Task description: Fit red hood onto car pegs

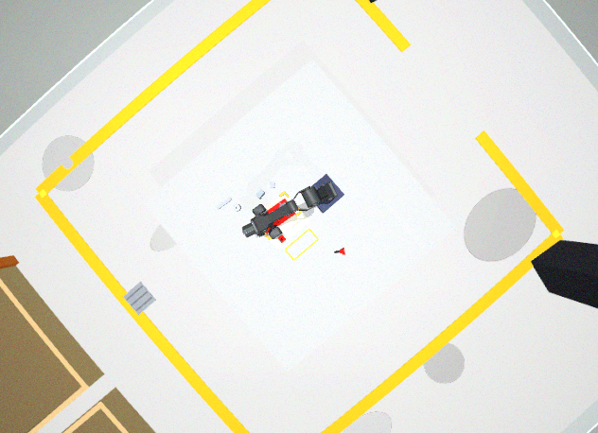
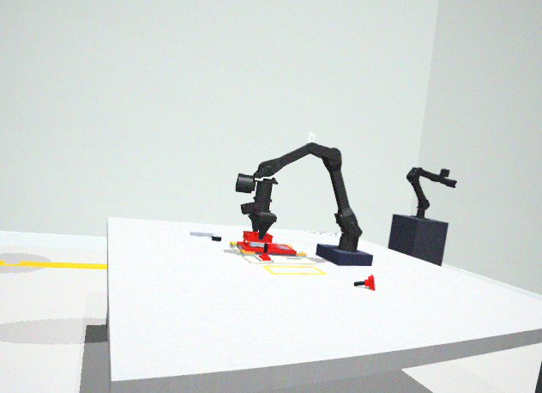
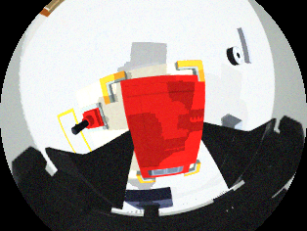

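the hand (image 1: 268, 225) (image 2: 258, 236) (image 3: 166, 128) grips the red hood (image 2: 257, 237) (image 3: 163, 117) by opposite sides just above the chassis (image 2: 280, 249) (image 1: 288, 218), a sound hold for what is probably a light, stiff shell, its smooth walls perhaps apt to slip if a peg catches.

Around one red chassis (image 1: 274, 209) (image 2: 280, 249) (image 3: 166, 171) stand four yellow corner brackets (image 1: 284, 194) (image 2: 302, 253) (image 3: 196, 64). One red hood (image 2: 257, 236) (image 3: 163, 113) is above it. There are two red-and-black pieces (image 1: 282, 238) (image 2: 264, 256) (image 3: 93, 118): one just beside the chassis, one well apart from it. Near the chassis are two small pale blocks (image 1: 260, 193) (image 3: 231, 121), one round wheel-like part (image 1: 237, 207) (image 2: 216, 238) (image 3: 236, 55), one pale bar (image 1: 224, 202) (image 2: 201, 233) (image 3: 243, 45) and one yellow rectangular outline (image 1: 306, 249) (image 2: 299, 273) (image 3: 65, 113). Two black arms (image 1: 280, 216) (image 2: 339, 191) show: one over the chassis, one well beyond it.
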You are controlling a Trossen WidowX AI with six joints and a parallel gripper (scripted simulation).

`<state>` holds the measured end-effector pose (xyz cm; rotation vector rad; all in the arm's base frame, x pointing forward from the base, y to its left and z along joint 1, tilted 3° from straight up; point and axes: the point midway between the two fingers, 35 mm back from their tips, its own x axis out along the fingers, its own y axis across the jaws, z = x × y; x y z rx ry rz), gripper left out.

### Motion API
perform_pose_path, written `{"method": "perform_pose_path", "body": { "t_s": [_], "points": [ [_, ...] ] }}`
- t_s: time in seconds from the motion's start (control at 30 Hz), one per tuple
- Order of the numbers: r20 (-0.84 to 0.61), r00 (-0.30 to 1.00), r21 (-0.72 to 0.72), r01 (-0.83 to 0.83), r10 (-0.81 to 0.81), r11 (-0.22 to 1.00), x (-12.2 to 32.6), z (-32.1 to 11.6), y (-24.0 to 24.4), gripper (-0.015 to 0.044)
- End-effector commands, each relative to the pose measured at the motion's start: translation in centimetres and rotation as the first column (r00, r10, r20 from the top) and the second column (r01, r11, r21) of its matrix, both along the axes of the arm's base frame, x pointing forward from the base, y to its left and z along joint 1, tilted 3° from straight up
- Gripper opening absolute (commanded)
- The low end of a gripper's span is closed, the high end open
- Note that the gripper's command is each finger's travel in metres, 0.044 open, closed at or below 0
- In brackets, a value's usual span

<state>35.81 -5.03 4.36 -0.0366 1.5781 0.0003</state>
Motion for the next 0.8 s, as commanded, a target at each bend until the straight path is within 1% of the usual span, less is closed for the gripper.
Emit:
{"method": "perform_pose_path", "body": {
  "t_s": [0.0, 0.77],
  "points": [
    [0.0, 1.0, -0.003, 0.003, -0.003, 1.0, 0.02, -0.19, -0.06, 0.0],
    [0.0, 1.0, -0.003, 0.003, -0.003, 1.0, 0.01, -1.17, -0.1, 0.0]
  ]
}}
